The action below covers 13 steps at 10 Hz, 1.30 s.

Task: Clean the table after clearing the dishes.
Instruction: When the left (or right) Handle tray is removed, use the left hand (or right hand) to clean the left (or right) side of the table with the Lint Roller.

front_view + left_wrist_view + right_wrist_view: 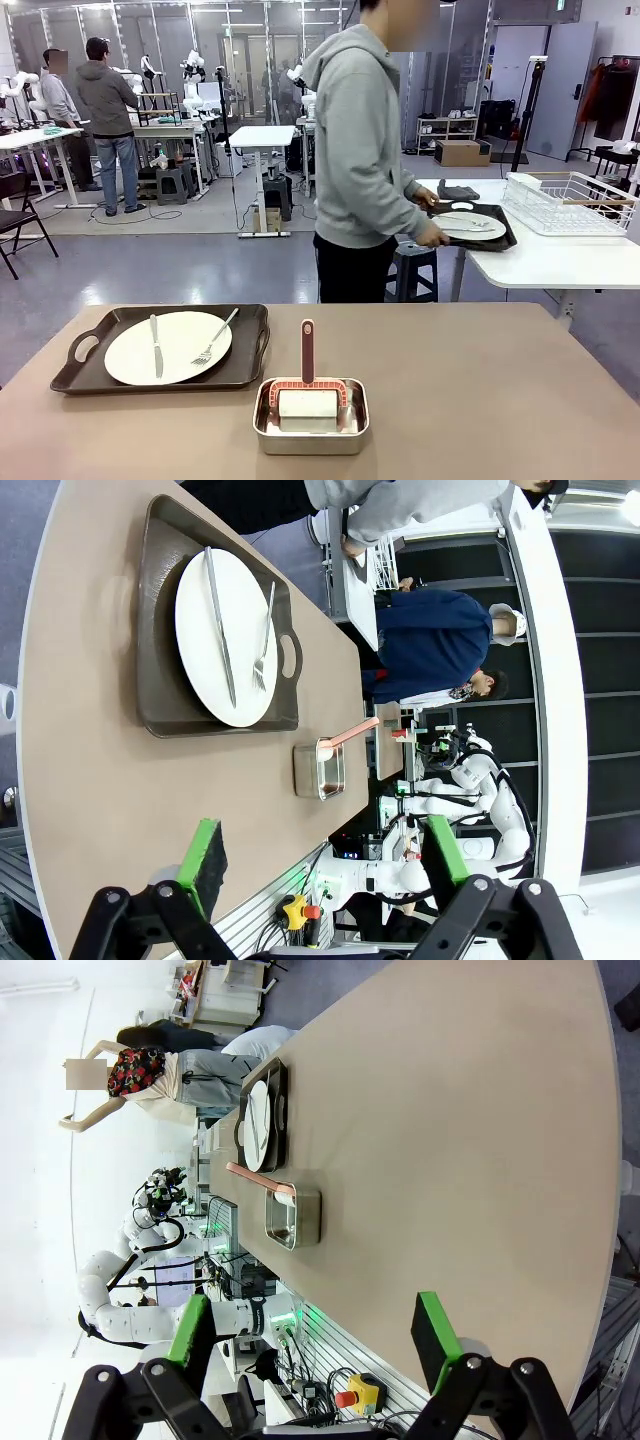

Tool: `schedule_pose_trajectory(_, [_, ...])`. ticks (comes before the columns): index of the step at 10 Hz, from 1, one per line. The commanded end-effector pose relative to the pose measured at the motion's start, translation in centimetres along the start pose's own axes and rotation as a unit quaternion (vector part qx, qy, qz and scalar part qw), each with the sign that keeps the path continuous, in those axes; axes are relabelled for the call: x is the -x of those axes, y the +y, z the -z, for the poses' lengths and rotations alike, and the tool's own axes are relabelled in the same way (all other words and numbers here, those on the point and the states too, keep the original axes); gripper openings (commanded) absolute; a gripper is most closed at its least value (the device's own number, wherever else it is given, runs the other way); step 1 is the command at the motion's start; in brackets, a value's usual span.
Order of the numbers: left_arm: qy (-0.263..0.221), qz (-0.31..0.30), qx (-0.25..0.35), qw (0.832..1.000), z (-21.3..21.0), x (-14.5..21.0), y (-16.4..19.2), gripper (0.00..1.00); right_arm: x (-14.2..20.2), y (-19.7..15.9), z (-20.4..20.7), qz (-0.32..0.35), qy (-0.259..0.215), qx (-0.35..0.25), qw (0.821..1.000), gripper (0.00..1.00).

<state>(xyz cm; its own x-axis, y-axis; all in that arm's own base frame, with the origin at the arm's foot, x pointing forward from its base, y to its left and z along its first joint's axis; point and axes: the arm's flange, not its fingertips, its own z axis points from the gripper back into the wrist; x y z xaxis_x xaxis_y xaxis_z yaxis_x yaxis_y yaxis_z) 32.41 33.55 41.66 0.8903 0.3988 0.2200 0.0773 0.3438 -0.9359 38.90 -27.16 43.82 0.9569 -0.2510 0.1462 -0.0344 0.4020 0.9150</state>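
Observation:
On the tan table (480,400) a white plate (185,350) with a knife and a fork lies on a dark brown tray (250,330) at the left. Beyond the far edge a person in a grey hoodie holds a second tray (500,237) with a plate (470,225) over a white side table. In the left wrist view my left gripper (325,855) is open above the table (90,730), well short of the tray (160,600) and plate (195,630). My right gripper (312,1332) is also open over the bare table (450,1140), far from the tray (278,1110).
A silver metal pan (310,428) holding a red-handled cleaning tool (307,350) stands at the front middle of the table. A white wire rack (570,200) sits on the side table at the back right. People stand at benches far back left.

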Motion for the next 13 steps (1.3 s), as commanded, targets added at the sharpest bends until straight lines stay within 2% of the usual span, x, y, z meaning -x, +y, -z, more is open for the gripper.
schedule_pose_trajectory(1, [0.0, 0.003, 0.001, 1.0, -0.1, 0.2, 0.1, 1.0, 0.0, 0.1, -0.1, -0.002, -0.001, 0.0, 1.0, 1.0])
schedule_pose_trajectory(4, [0.0, 0.003, 0.001, 1.0, -0.1, 0.2, 0.1, 1.0, 0.0, 0.0, 0.0, 0.0, 0.0, 0.0, 1.0, 1.0])
schedule_pose_trajectory(5, [0.0, 0.003, 0.001, 1.0, -0.1, 0.2, 0.1, 1.0, -0.8, 3.2, 1.7, -0.055, 0.039, 0.035, 0.997, 1.0])
schedule_pose_trajectory(6, [0.0, 0.003, 0.001, 1.0, -0.1, 0.2, 0.1, 1.0, -1.7, 6.8, 4.7, -0.115, 0.085, 0.085, 0.986, 1.0])
schedule_pose_trajectory(7, [0.0, 0.003, 0.001, 1.0, -0.1, 0.2, 0.1, 1.0, -2.4, 10.6, 8.2, -0.183, 0.129, 0.128, 0.966, 1.0])
schedule_pose_trajectory(8, [0.0, 0.003, 0.001, 1.0, -0.1, 0.2, 0.1, 1.0, -3.1, 14.4, 11.9, -0.247, 0.174, 0.175, 0.937, 1.0])
schedule_pose_trajectory(9, [0.0, 0.003, 0.001, 1.0, -0.1, 0.2, 0.1, 1.0, -3.7, 17.7, 15.9, -0.304, 0.218, 0.222, 0.9, 1.0])
schedule_pose_trajectory(10, [0.0, 0.003, 0.001, 1.0, -0.1, 0.2, 0.1, 1.0, -4.0, 21.0, 20.3, -0.36, 0.259, 0.264, 0.856, 1.0])
schedule_pose_trajectory(12, [0.0, 0.003, 0.001, 1.0, -0.1, 0.2, 0.1, 1.0, -3.3, 24.9, 28.1, -0.437, 0.328, 0.295, 0.784, 1.0])
schedule_pose_trajectory(13, [0.0, 0.003, 0.001, 1.0, -0.1, 0.2, 0.1, 1.0, -2.3, 26.0, 32.0, -0.477, 0.353, 0.32, 0.738, 1.0])
